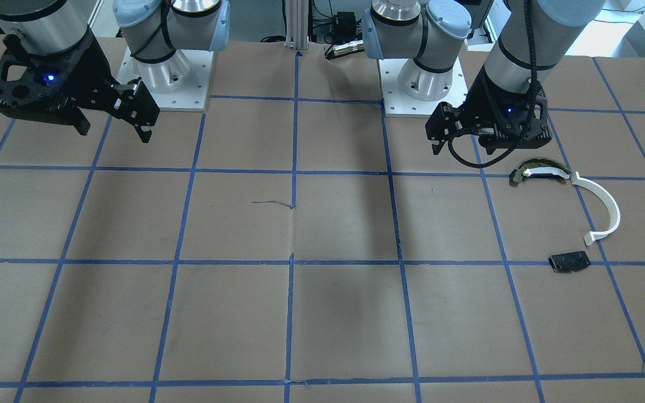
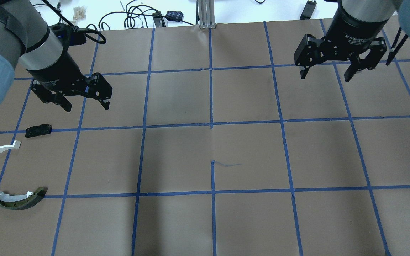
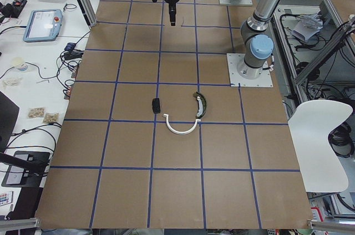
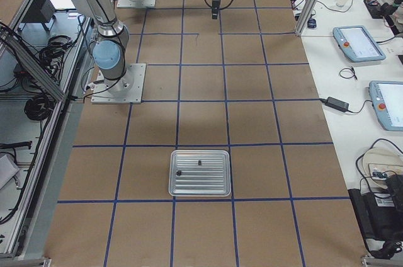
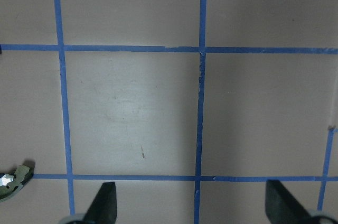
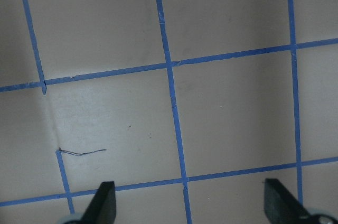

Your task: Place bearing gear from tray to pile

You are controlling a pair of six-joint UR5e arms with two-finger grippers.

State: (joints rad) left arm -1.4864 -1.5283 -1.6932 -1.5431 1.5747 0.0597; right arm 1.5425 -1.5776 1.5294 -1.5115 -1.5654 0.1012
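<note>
The left gripper (image 2: 87, 106) and right gripper (image 2: 325, 76) are hanging, jaws spread wide, holding nothing — the tray (image 4: 199, 193) with tiny dark bits (image 4: 179, 172) is lying far off, by the table's right end.

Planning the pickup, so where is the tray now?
In the exterior right view, the ribbed metal tray lies flat toward the near end of the table, on the robot's far right.

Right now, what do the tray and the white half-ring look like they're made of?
Tray: likely bare metal, perhaps aluminium; silvery, with a ribbed floor and a dull sheen. Half-ring: probably plastic; thin, evenly white, smooth and matte.
</note>
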